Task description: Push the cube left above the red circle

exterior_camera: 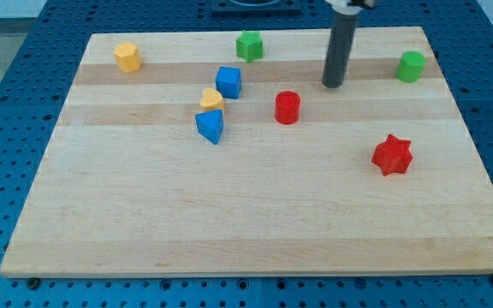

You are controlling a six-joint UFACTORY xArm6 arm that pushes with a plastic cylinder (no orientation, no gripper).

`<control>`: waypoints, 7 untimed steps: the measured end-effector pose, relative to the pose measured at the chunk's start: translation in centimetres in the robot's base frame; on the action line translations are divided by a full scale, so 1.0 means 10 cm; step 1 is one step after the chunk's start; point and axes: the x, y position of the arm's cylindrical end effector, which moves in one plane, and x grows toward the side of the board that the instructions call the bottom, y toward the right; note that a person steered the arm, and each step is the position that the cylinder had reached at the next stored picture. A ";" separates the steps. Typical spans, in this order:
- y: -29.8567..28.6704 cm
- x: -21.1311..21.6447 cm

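Note:
The blue cube [228, 82] sits on the wooden board, up and to the left of the red circle [288, 107], a short red cylinder near the board's middle. My tip [333, 85] rests on the board up and to the right of the red circle, well to the right of the blue cube. It touches no block.
A small yellow block [211, 99] and a blue triangular block [210, 126] lie just below-left of the cube. A green star-like block [249, 45] sits at the top, a yellow hexagon [127, 56] top left, a green cylinder [411, 66] top right, a red star [392, 154] at right.

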 end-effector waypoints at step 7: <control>-2.51 0.51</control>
